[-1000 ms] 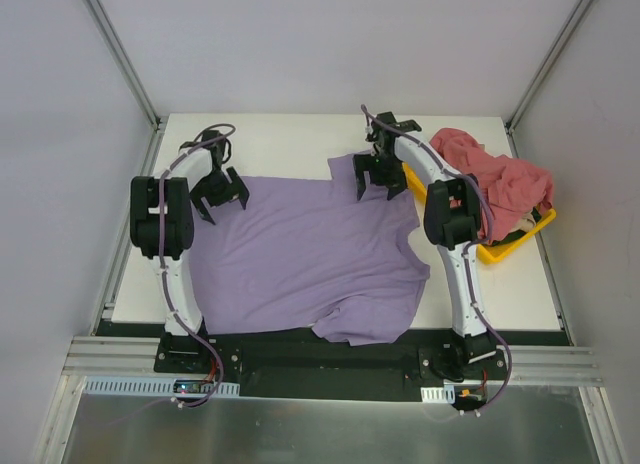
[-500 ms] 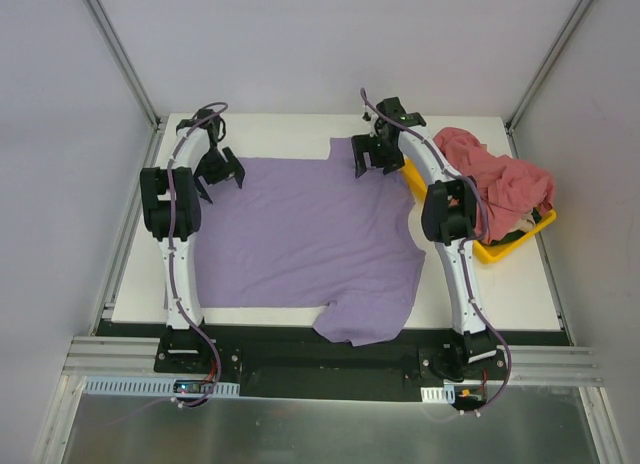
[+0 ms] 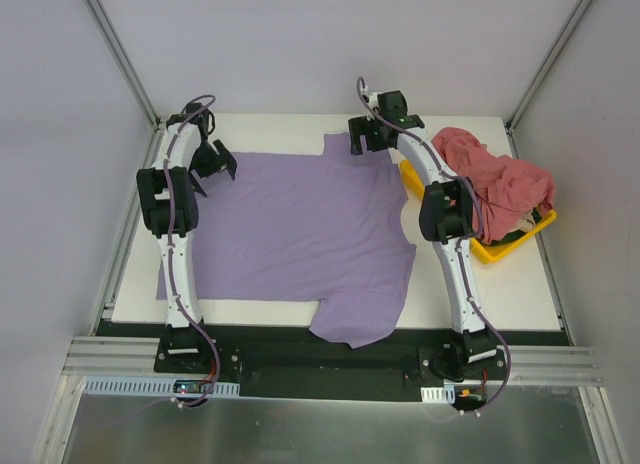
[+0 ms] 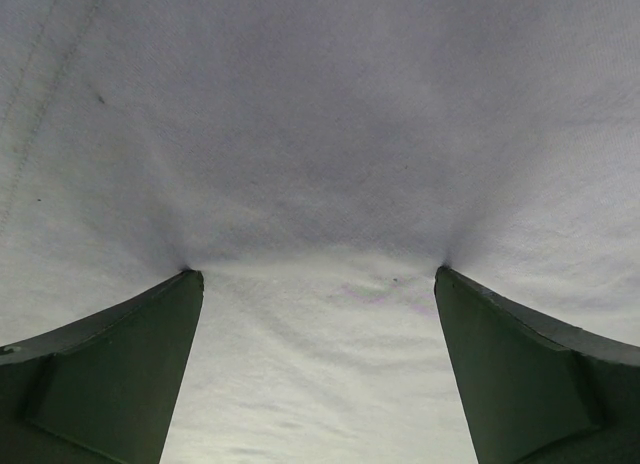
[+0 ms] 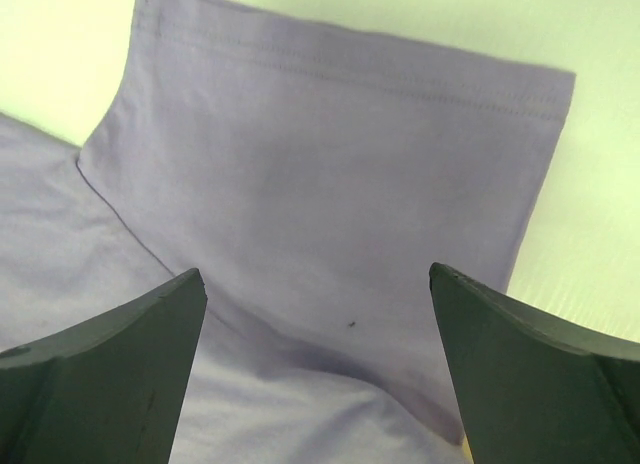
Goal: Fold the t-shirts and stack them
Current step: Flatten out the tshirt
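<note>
You have the lavender t-shirt (image 3: 300, 234) spread nearly flat across the middle of the table (image 3: 500, 284), with its near sleeve drooping over the front edge. The pink-red t-shirts (image 3: 500, 184) are heaped in and over the yellow tray (image 3: 515, 246) at the right. Both of your hands are spread wide and hold nothing. The left hand (image 3: 215, 169) sits at the shirt's far left corner. The right hand (image 3: 368, 144) hangs over the far sleeve (image 5: 340, 184), whose stitched hem lies beyond its open jaws. Treat this cloth as light, limp and thin. It will sag and crease the moment you lift it, it will drag along the table rather than slide cleanly, and a pinch can easily pick up just one layer. Take hold at edges and corners, where the hem or a seam gives the fingers something thicker to bite. For you that means the far sleeve's hem on the right and the far left corner on the left. The left wrist view is washed out, so I can only say its fingertips (image 4: 150, 334) seem to press into the fabric, which puckers around them.
</note>
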Available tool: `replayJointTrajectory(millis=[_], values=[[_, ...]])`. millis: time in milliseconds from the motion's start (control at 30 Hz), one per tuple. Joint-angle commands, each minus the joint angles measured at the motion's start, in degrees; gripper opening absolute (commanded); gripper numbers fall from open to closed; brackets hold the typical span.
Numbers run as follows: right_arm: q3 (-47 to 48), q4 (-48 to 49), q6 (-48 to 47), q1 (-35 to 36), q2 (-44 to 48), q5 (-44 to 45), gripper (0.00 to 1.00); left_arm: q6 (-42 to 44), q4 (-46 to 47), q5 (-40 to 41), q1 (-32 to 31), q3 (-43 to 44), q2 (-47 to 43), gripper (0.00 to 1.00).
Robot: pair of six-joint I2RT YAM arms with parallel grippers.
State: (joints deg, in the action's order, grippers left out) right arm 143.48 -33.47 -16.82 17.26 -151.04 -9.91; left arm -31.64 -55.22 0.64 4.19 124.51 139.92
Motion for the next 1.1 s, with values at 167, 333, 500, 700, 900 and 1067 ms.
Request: replayJointTrajectory(millis=[167, 333, 500, 700, 900, 1067], values=[[-4.5, -0.97, 0.46, 0.32, 12.24, -1.6, 0.96, 0.97, -0.06, 0.4, 0.21, -2.14, -10.51, 0.99], [-20.05, -8.79, 4.15, 2.69, 26.82, 1.02, 0.96, 0.18, 2.56, 2.16, 0.03, -19.78, -27.9, 0.99], [-42.8, -10.73, 11.8, 5.85, 40.89, 3.85, 0.96, -2.02, 8.02, 4.19, 0.12, -44.92, -45.84, 0.99], [-62.96, -3.53, 14.45, 8.85, 49.0, 3.93, 0.96, -6.33, 15.3, 4.9, 0.12, -66.74, -59.39, 0.99], [-59.82, -4.85, 12.07, 8.67, 40.14, 5.07, 0.96, -6.68, 22.69, 1.3, 0.38, -74.67, -62.4, 0.99], [-55.95, -5.37, 11.28, 7.27, 34.42, 5.35, 0.96, -7.3, 24.28, 0.76, 1.26, -73.97, -55.99, 0.99]])
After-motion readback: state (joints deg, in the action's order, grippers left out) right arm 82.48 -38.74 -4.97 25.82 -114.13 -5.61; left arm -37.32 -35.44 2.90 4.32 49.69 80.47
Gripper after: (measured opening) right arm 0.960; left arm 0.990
